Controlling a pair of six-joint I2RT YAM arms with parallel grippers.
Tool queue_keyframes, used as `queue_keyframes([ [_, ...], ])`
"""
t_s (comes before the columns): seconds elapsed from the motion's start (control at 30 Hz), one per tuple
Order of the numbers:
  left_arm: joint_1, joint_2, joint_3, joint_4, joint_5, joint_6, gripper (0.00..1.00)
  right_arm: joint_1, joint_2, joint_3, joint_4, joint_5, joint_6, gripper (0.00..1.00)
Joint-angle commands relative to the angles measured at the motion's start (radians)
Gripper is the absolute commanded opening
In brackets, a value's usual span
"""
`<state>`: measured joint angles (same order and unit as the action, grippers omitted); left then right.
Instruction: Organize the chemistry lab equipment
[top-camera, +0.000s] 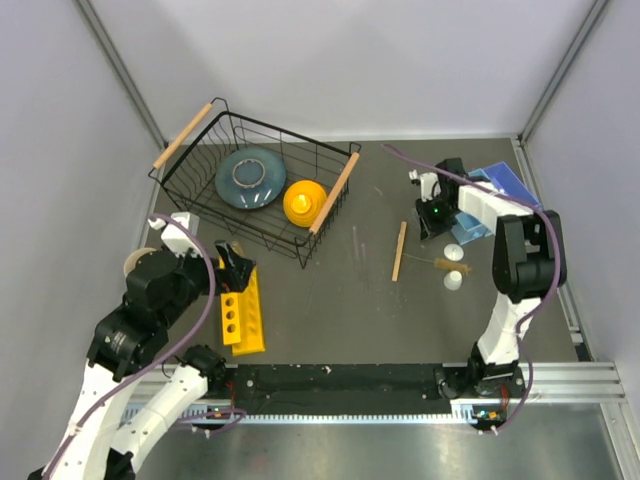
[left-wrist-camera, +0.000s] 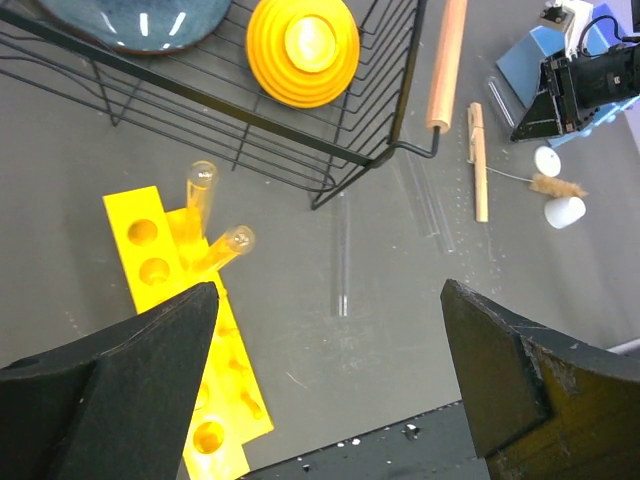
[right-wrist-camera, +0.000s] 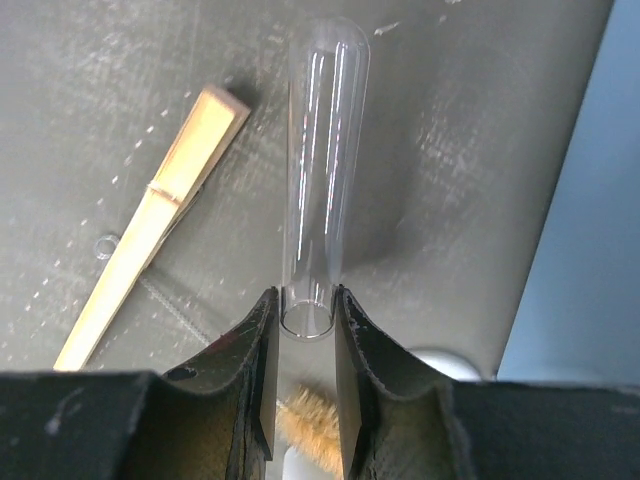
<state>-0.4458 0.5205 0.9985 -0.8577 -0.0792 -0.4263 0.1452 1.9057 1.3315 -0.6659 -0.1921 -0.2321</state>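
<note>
My right gripper (top-camera: 432, 225) (right-wrist-camera: 305, 300) is shut on the open end of a clear glass test tube (right-wrist-camera: 325, 170), its rounded end pointing away over the grey table. Beside it lie the pale wooden stick (top-camera: 400, 250) (right-wrist-camera: 155, 215), the small brown brush (top-camera: 452, 264) (right-wrist-camera: 315, 415) and two small white round pieces (top-camera: 455, 251) (top-camera: 453, 280). My left gripper (top-camera: 237, 268) (left-wrist-camera: 328, 290) is open and empty above the yellow tube rack (top-camera: 243, 312) (left-wrist-camera: 150, 250), which holds two tubes (left-wrist-camera: 200, 190). A slim glass tube (left-wrist-camera: 343, 260) lies on the table ahead of it.
The black wire basket (top-camera: 330, 150) with wooden handles stands at the back left, holding the blue-grey plate (top-camera: 250, 178) and yellow dome (top-camera: 304, 202). A blue box (top-camera: 500, 185) sits behind my right gripper. Another clear tube (left-wrist-camera: 425, 205) lies near the basket corner.
</note>
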Motion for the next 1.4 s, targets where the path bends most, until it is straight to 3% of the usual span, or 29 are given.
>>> queue_keyframes([
  [0.0,0.004,0.038,0.026,0.091,0.128,-0.055,0.99,-0.010,-0.210,-0.066,0.069,-0.088,-0.013,0.10],
  [0.23,0.004,0.122,0.003,0.184,0.321,-0.175,0.99,-0.007,-0.483,-0.225,0.080,-0.467,-0.094,0.10],
  [0.33,0.004,0.145,-0.003,0.229,0.381,-0.236,0.99,0.023,-0.586,-0.291,0.057,-0.538,-0.142,0.10],
  [0.5,0.004,0.147,-0.020,0.270,0.473,-0.343,0.99,0.163,-0.697,-0.322,-0.034,-0.557,-0.251,0.11],
  [0.7,0.005,0.099,-0.099,0.333,0.536,-0.478,0.99,0.274,-0.774,-0.324,-0.064,-0.607,-0.242,0.12],
  [0.97,0.002,0.046,-0.126,0.344,0.538,-0.511,0.99,0.425,-0.804,-0.338,-0.066,-0.659,-0.222,0.12],
  [1.37,-0.010,0.012,-0.173,0.344,0.542,-0.525,0.99,0.484,-0.766,-0.290,-0.104,-0.699,-0.242,0.13],
])
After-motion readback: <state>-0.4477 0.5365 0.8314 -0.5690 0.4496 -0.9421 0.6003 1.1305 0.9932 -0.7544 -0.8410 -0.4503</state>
